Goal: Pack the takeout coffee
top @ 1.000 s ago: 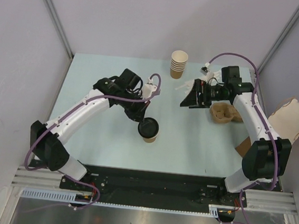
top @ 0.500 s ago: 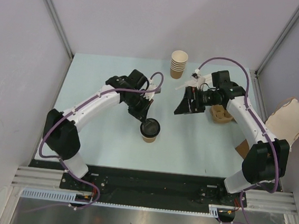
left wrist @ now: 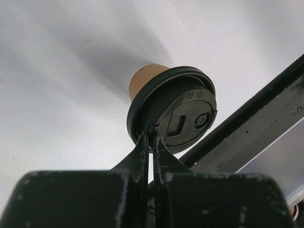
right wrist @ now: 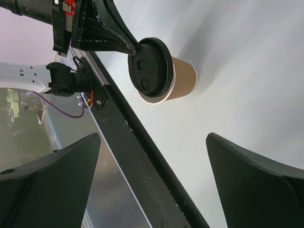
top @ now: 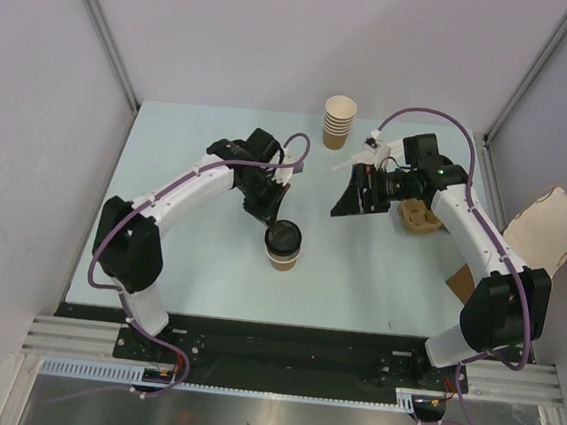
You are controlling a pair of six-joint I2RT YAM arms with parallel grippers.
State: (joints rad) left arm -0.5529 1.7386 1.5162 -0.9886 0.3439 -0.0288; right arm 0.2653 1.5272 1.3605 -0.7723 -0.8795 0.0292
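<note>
Newbie: Coffee question. The takeout coffee is standing upright right at the tips of the left gripper, whose jaws are pressing flat together and touching the rim of the black lid. Whether they're pinching that rim, I can't tell. The right gripper is hanging wide open, holding nothing, with the cup well out in front of its jaws.

Regular: I'm guessing it's handling light and squishy: thin paper wall, slick lid that's probably popping off if you're lifting by it. I'm leaning toward squeezing gently across the paper body, just under the lid. Counting: one lidded cup, one stack of lidless cups (roughly five), one pulp tray back behind the open jaws, one brown paper bag, two grippers.
</note>
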